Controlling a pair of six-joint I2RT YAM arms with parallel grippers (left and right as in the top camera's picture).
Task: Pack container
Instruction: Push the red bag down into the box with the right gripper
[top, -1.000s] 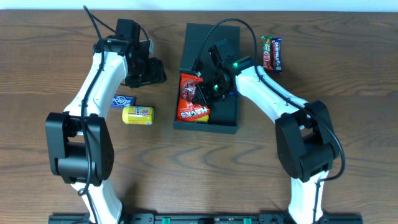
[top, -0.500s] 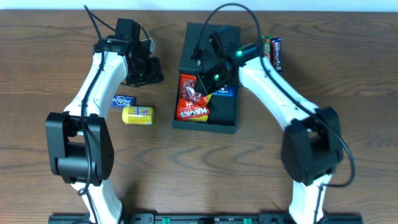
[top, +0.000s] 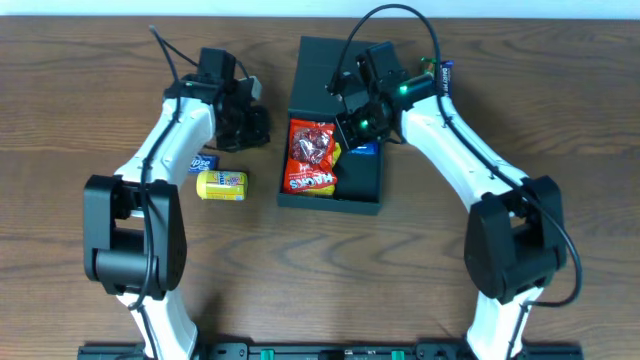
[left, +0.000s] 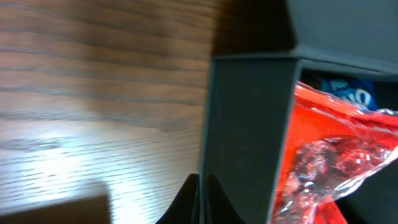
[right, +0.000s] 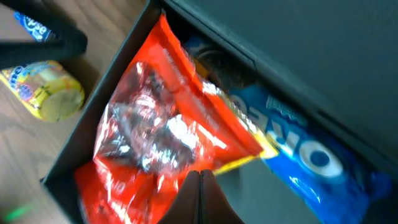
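A dark, wood-grained table (top: 300, 290) fills the overhead view. The container (top: 330, 204) lies at its far middle between the two arms, with its flap lid thrown back toward the far edge. Inside, a red snack packet (top: 312, 155) takes up the left half and a blue Oreo packet (top: 367, 150) lies against the right wall. A yellow packet (top: 221, 185) waits on the table to the left of the box, and a blue packet (top: 203, 160) just beyond it is partly hidden by the left arm.

The left tool (top: 245, 125) sits just outside the container's left wall. In its wrist view the tips meet in a thin seam with nothing between them. The right tool (top: 352, 128) hangs over the open box above the packets, its tips likewise pressed together and empty.

The container looks like stiff, matte board: probably light, not slippery, and firm enough to keep its shape under a pinch. Its thin upright walls and the free edge of the flap seem the best places to grip. The flap would likely swing easily on its hinge, and the box might slide on the wood if pushed from one side only.
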